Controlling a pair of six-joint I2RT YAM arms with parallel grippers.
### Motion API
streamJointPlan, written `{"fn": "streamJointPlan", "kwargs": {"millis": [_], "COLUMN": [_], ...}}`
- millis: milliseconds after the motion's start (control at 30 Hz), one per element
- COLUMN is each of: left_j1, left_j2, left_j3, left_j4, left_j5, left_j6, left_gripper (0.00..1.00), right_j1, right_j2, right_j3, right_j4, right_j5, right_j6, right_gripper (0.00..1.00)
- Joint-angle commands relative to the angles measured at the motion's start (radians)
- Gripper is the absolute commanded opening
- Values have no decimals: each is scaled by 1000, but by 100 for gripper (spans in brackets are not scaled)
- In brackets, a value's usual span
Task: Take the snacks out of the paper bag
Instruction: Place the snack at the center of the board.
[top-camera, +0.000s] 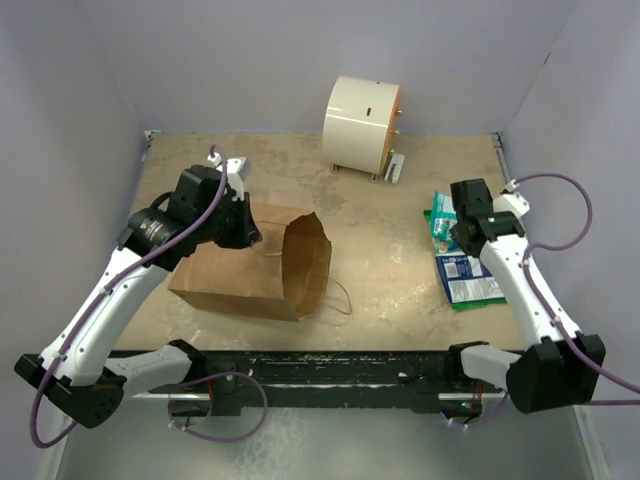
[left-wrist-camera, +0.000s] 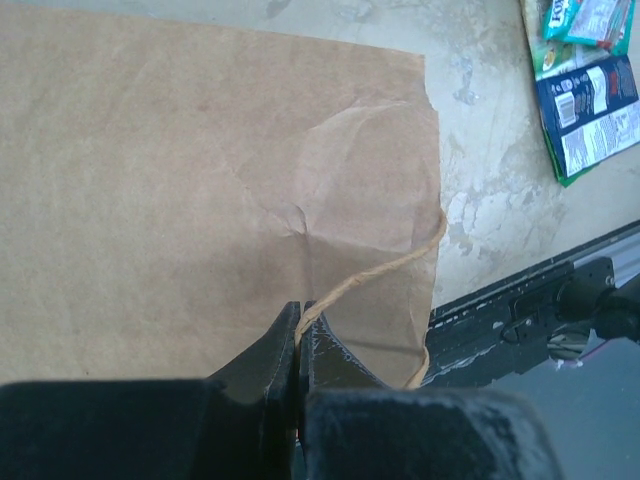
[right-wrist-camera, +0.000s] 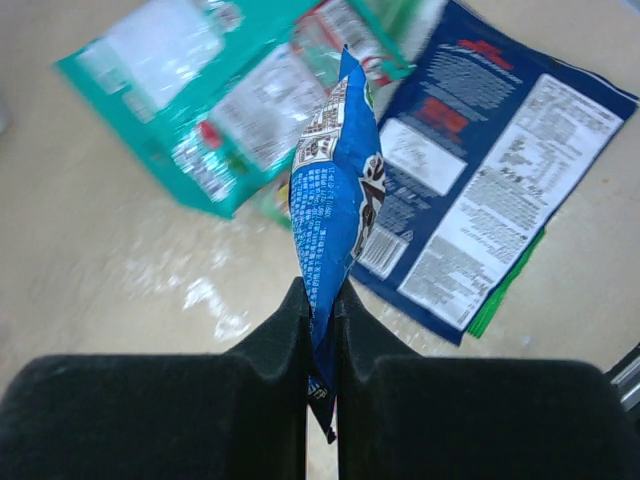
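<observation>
The brown paper bag (top-camera: 245, 265) lies on its side left of centre, its mouth open to the right; it fills the left wrist view (left-wrist-camera: 180, 190). My left gripper (left-wrist-camera: 300, 312) is shut on the bag's twisted handle (left-wrist-camera: 385, 270), above the bag's upper side (top-camera: 245, 230). My right gripper (right-wrist-camera: 320, 300) is shut on a small blue snack packet (right-wrist-camera: 335, 190) and holds it above the pile at the right (top-camera: 455, 235). Under it lie a dark blue-and-white packet (right-wrist-camera: 490, 200), a teal packet (right-wrist-camera: 150, 70) and a green-and-white one (right-wrist-camera: 265, 115). The bag's inside is partly visible.
A cream cylinder (top-camera: 362, 125) stands at the back centre. The snack pile (top-camera: 462, 270) lies near the right wall. The bag's other loop handle (top-camera: 338, 298) trails on the table by the mouth. A black rail (top-camera: 330, 375) runs along the near edge.
</observation>
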Motion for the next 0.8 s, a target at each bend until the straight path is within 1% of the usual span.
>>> {"fn": "streamJointPlan", "kwargs": {"millis": [0, 100, 267, 500, 600, 667, 767], "left_j1": [6, 5, 5, 5, 5, 5, 5], "left_j2": [-4, -4, 6, 27, 37, 42, 41], "left_j3": [35, 24, 24, 40, 52, 59, 64], "left_j4": [27, 43, 64, 65, 62, 59, 52], "left_j5": [50, 77, 100, 105, 106, 103, 96], "left_j6": [60, 57, 64, 84, 99, 106, 106], "left_gripper": [0, 0, 0, 0, 0, 0, 0], "right_j1": [-130, -184, -211, -217, -217, -218, -217], "right_j2": [35, 66, 94, 131, 146, 150, 155], "right_j3": [-75, -124, -160, -227, -256, -278, -318], "right_j4": [157, 212, 267, 311, 334, 378, 438], "right_j5": [-51, -46, 5, 19, 16, 0, -47], "right_j6": [69, 82, 106, 257, 287, 273, 231], "right_gripper": [0, 0, 1, 4, 6, 10, 24]}}
